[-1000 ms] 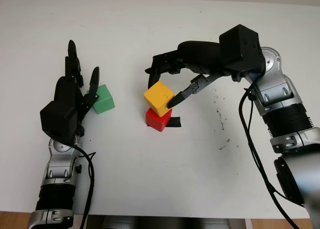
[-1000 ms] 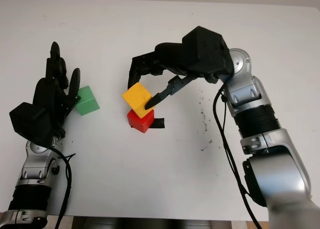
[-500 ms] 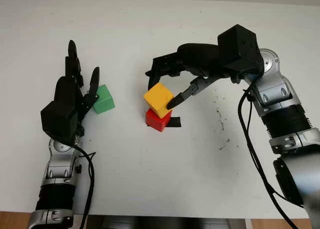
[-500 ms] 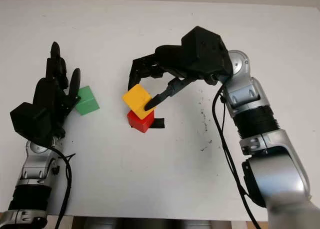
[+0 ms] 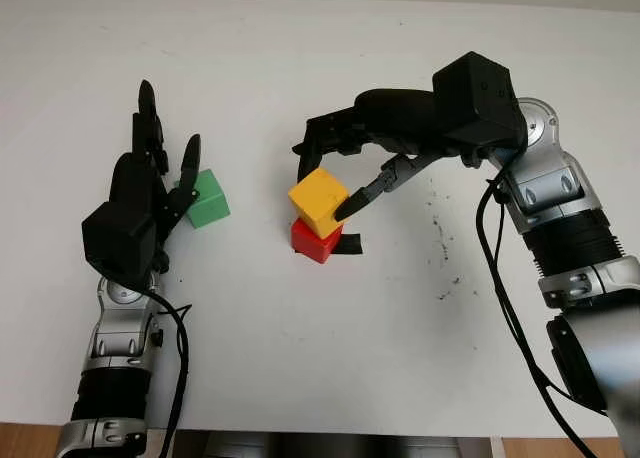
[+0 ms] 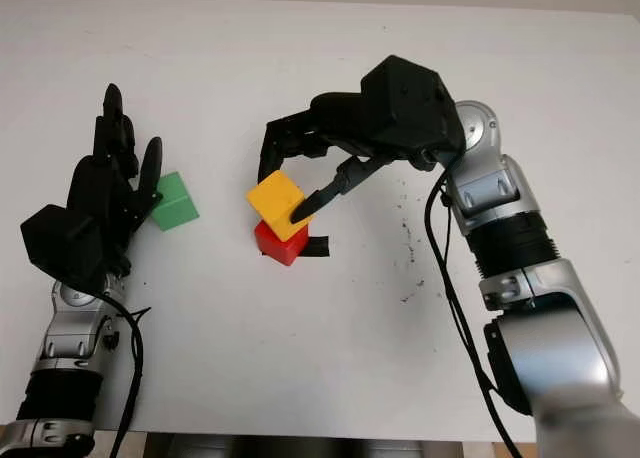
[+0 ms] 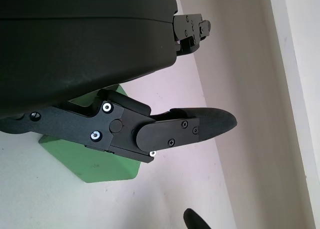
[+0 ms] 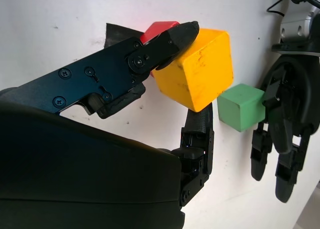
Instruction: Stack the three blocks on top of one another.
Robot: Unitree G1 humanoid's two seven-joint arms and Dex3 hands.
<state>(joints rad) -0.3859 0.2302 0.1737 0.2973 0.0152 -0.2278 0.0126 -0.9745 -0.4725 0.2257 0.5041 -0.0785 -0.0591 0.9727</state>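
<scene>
A yellow block (image 5: 319,200) is held tilted just above the red block (image 5: 315,242) near the table's middle. My right hand (image 5: 320,186) reaches in from the right and is shut on the yellow block, one finger on its far left side and one on its near right corner (image 8: 182,31). The green block (image 5: 207,198) lies on the table to the left, apart from the other two. My left hand (image 5: 165,138) is open just left of the green block, a finger (image 7: 200,126) close beside it.
A strip of black tape (image 5: 349,244) lies on the white table (image 5: 330,358) just right of the red block. Dark specks (image 5: 440,228) mark the surface further right. My right forearm (image 5: 560,218) crosses the right side.
The right hand and the yellow block have sunk very slightly toward the red block. The left hand and the green block have not moved.
</scene>
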